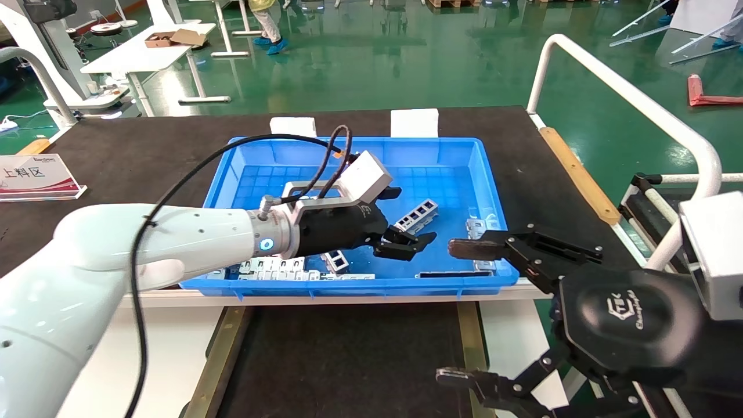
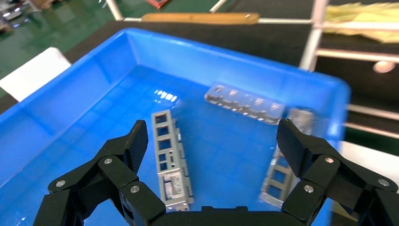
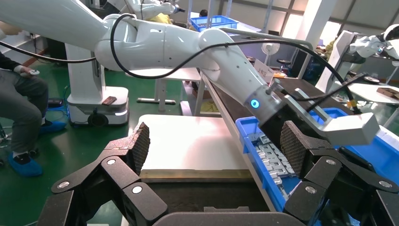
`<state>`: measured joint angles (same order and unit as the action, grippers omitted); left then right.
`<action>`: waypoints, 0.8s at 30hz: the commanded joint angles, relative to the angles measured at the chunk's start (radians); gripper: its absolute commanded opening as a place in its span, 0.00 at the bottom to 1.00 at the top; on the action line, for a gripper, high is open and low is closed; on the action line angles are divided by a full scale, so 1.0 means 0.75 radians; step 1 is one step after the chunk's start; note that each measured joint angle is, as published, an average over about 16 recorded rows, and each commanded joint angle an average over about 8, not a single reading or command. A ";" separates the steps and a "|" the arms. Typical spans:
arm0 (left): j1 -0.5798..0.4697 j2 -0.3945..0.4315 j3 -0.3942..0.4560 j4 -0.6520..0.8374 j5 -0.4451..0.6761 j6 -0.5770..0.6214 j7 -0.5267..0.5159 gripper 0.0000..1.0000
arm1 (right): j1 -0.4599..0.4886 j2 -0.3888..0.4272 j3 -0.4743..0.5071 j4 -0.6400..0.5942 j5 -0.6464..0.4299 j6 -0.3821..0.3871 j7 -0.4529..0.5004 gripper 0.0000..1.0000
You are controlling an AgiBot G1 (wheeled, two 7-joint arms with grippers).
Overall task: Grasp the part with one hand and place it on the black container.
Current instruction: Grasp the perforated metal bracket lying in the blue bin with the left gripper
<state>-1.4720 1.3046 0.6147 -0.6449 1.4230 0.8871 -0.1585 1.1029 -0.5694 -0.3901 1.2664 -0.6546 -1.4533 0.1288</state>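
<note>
Several silver parts lie in the blue crate. My left gripper is open inside the crate, low over one ladder-like part. In the left wrist view that part lies between the fingers of the left gripper, close to one fingertip, with nothing held. The black container with olive side strips sits in front of the crate. My right gripper hangs open and empty over the container's right edge. In the right wrist view the right gripper frames the container.
Other bars lie near the crate's right wall. Wider grey slotted plates are stacked along its near wall. A white railing runs on the right, and a sign stands at the table's left.
</note>
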 commanded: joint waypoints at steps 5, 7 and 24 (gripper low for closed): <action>-0.016 0.076 0.049 0.118 0.015 -0.138 0.049 1.00 | 0.000 0.000 0.000 0.000 0.000 0.000 0.000 1.00; -0.015 0.084 0.089 0.126 0.001 -0.186 0.045 1.00 | 0.000 0.000 0.000 0.000 0.000 0.000 0.000 1.00; -0.016 0.089 0.518 0.088 -0.187 -0.500 -0.101 0.00 | 0.000 0.000 0.000 0.000 0.000 0.000 0.000 0.00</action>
<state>-1.4843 1.3712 0.9974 -0.5752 1.2820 0.5199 -0.2325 1.1029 -0.5694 -0.3903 1.2664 -0.6545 -1.4533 0.1288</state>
